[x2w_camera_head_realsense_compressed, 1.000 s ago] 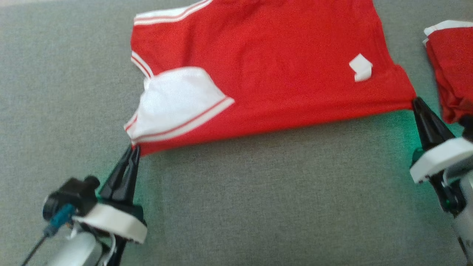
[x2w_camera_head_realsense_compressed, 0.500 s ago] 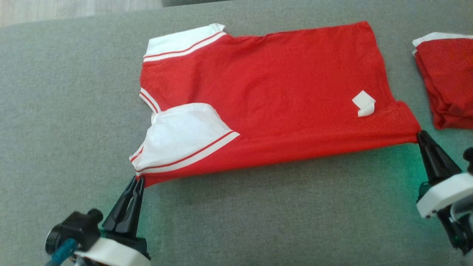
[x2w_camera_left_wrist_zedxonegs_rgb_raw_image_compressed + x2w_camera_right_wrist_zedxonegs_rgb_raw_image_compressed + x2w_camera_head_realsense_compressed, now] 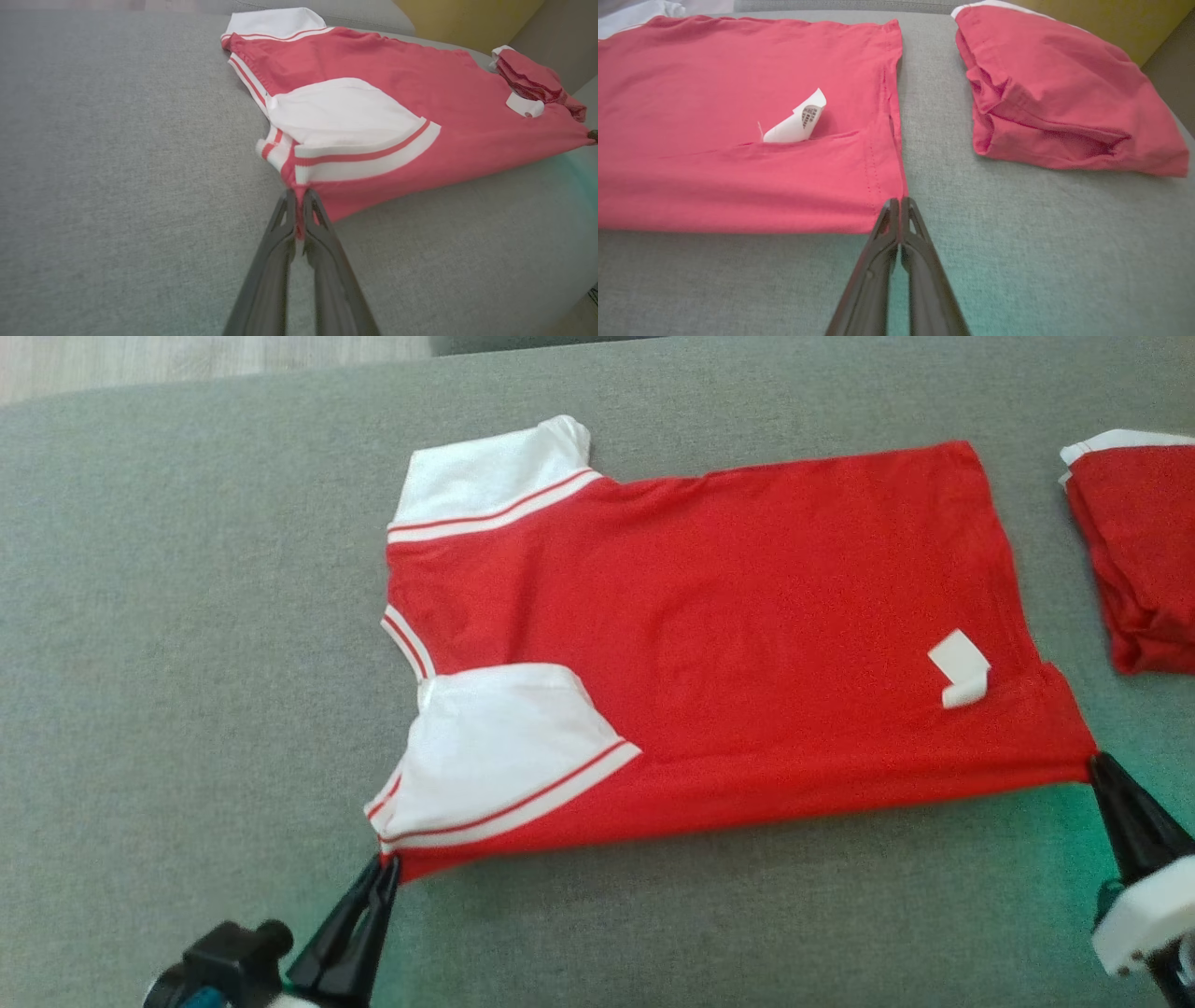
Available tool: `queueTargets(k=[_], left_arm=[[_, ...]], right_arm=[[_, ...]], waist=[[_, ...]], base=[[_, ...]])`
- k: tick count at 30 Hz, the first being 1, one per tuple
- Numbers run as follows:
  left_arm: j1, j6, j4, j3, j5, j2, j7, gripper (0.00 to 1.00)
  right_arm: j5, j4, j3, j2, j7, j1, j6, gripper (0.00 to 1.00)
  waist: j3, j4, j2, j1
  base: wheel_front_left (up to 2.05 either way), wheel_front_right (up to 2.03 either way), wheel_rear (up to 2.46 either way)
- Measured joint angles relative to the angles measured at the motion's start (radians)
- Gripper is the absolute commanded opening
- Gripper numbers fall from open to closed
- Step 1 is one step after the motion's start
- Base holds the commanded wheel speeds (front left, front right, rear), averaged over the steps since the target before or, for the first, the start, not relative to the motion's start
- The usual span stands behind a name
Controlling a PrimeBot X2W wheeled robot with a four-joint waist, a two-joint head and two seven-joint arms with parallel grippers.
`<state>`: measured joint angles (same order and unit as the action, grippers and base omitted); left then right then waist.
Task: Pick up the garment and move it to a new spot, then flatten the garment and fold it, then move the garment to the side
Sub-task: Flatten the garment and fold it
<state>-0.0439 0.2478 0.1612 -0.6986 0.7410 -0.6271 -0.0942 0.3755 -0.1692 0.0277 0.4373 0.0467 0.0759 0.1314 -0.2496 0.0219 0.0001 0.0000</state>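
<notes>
A: Head view. We see the red-and-white jersey [image 3: 728, 644] flat on the grey cushion [image 3: 187, 691]. The left gripper [image 3: 386, 868] is pinched on its sleeve-side corner, the right gripper [image 3: 1096, 763] on its hem corner.
B: Left wrist view, we agree. The fingers [image 3: 275, 261] are clamped on red cloth, and the white sleeve [image 3: 341, 112] is just past the tips.
A: Right wrist view. We see the jaws closed tight on the hem corner. The white label [image 3: 796, 121] is ahead-left of the tips, and the folded red garment [image 3: 1064, 93] is ahead-right, apart from the jersey.
</notes>
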Motion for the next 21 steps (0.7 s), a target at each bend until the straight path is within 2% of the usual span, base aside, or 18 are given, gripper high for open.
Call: queueTargets(k=[9, 14, 15, 16, 17, 18, 21], left_arm=[[-0.047, 0.009, 0.042, -0.027, 0.007, -0.027, 0.038, 0.0], [-0.047, -0.003, 0.036, -0.037, 0.034, -0.03, 0.05, 0.0], [-0.047, -0.007, 0.031, -0.039, 0.035, -0.029, 0.05, 0.0], [-0.046, -0.014, 0.023, -0.042, 0.035, -0.028, 0.052, 0.0], [-0.043, -0.022, 0.012, -0.044, 0.035, -0.026, 0.058, 0.41], [-0.04, -0.032, 0.0, -0.049, 0.035, -0.024, 0.062, 1.0], [-0.02, -0.043, -0.033, -0.055, 0.035, -0.015, 0.068, 1.0]], right_arm=[[-0.016, 0.118, -0.081, -0.028, 0.054, 0.135, 0.0, 0.0], [-0.018, 0.144, -0.094, -0.046, 0.074, 0.152, 0.0, 0.0], [-0.024, 0.143, -0.095, -0.05, 0.074, 0.152, 0.0, 0.2], [-0.028, 0.143, -0.097, -0.054, 0.074, 0.151, 0.0, 0.55], [-0.032, 0.142, -0.099, -0.057, 0.075, 0.151, 0.0, 1.0], [-0.035, 0.139, -0.102, -0.061, 0.077, 0.151, 0.0, 1.0], [-0.045, 0.141, -0.11, -0.07, 0.077, 0.147, 0.0, 1.0]], waist=[[-0.014, -0.008, 0.0, 0.0], [-0.02, -0.006, 0.0, 0.0], [-0.021, -0.006, 0.0, 0.0], [-0.021, -0.006, 0.0, 0.0], [-0.02, -0.007, 0.0, 0.0], [-0.019, -0.008, 0.0, 0.0], [-0.012, -0.007, 0.0, 0.0]], base=[[0.0, 0.0, 0.0], [0.0, 0.0, 0.0], [0.0, 0.0, 0.0], [0.0, 0.0, 0.0], [0.0, 0.0, 0.0], [0.0, 0.0, 0.0], [0.0, 0.0, 0.0]])
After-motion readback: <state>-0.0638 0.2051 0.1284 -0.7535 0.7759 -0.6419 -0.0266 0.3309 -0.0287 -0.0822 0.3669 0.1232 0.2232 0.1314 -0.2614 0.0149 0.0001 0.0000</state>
